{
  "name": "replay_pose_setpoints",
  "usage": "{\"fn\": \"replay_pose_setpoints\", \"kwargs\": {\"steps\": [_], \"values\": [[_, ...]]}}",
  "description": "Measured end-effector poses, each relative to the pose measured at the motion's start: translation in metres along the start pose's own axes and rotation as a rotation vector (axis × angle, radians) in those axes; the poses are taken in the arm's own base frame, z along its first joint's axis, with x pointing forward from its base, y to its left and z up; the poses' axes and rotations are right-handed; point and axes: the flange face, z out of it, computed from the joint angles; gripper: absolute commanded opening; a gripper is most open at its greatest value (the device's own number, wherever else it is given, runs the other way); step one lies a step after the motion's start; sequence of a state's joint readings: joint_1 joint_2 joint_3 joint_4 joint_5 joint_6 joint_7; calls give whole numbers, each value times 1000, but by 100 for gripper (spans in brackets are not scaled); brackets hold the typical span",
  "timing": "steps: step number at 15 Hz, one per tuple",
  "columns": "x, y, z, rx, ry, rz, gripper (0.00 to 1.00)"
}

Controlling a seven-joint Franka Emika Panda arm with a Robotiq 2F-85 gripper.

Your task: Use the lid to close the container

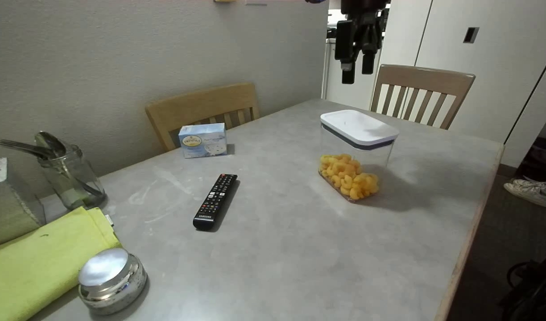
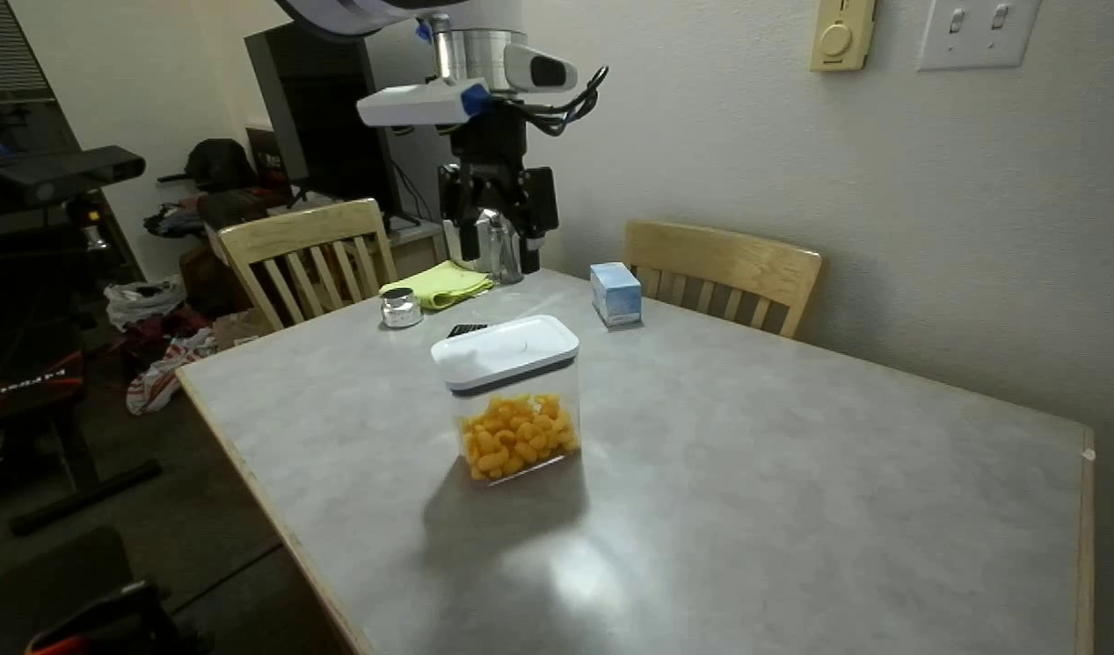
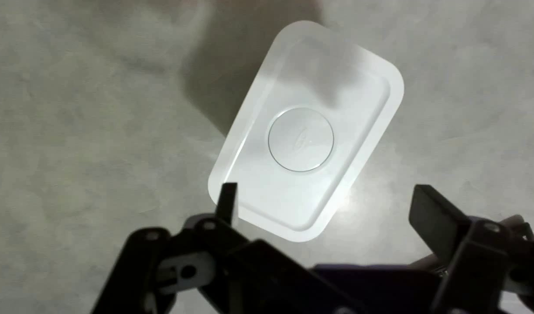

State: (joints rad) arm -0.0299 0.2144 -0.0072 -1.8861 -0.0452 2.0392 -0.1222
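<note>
The white rounded-rectangle lid (image 1: 360, 128) lies level across the top of the clear container (image 1: 348, 178), its dark band showing just under the rim. Yellow food pieces fill the lower part of the container, which stands upright on the table. In the wrist view the lid (image 3: 302, 196) is seen from above, with a circular outline at its centre. My gripper (image 1: 357, 74) hangs above and apart from the lid in an exterior view. Its fingers (image 3: 437, 213) stand wide apart in the wrist view and hold nothing.
A black remote (image 1: 216, 201) lies on the table (image 1: 273, 267). Near the wall side are a blue tea box (image 1: 203, 141), a glass jar with utensils (image 1: 72, 178), a yellow cloth (image 1: 45, 263) and a silver tin (image 1: 112, 281). Chairs (image 2: 725, 277) stand at the table's edges.
</note>
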Motion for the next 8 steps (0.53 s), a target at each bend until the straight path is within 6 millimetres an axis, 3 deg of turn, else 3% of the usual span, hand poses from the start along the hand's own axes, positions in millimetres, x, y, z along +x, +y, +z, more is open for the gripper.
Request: {"fn": "replay_pose_setpoints", "kwargs": {"steps": [8], "values": [[1,-2,0,10,2,3,100]]}}
